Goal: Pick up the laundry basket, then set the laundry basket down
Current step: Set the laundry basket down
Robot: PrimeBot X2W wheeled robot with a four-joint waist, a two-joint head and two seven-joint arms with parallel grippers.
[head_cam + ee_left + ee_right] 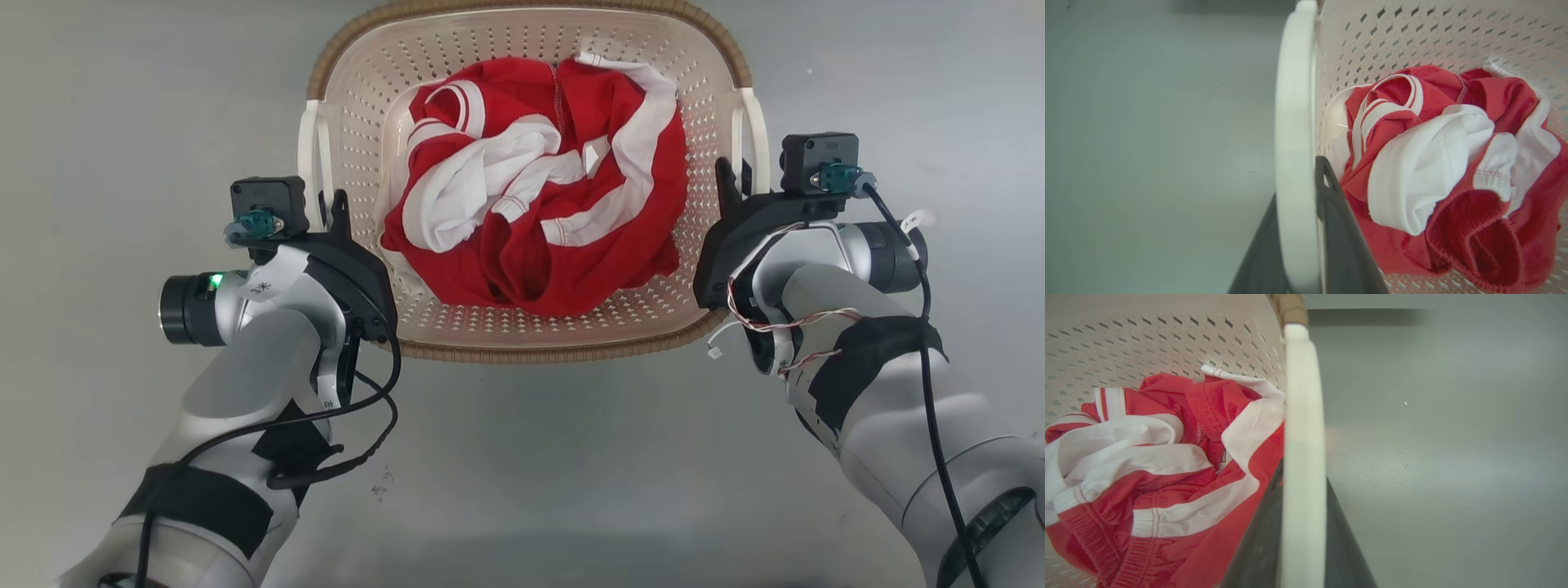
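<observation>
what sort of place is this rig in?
Likely an indoor laundry corner or test floor: a cream perforated plastic laundry basket holding crumpled red-and-white clothing, and a bare smooth grey floor.

You see a place for doing the wash — a laundry basket (522,353) holds red and white clothes (555,245), with a bare grey floor (122,98) under it. Home or lab — you cannot tell.

The cream plastic laundry basket (367,122) has walls patterned with rows of small holes, a brown woven-look rim (555,353) and white handles (1294,122). Beside the dark grey fingers (1339,228), the crumpled cloth (531,212) is red with white bands. The floor (122,82) is plain grey.
</observation>
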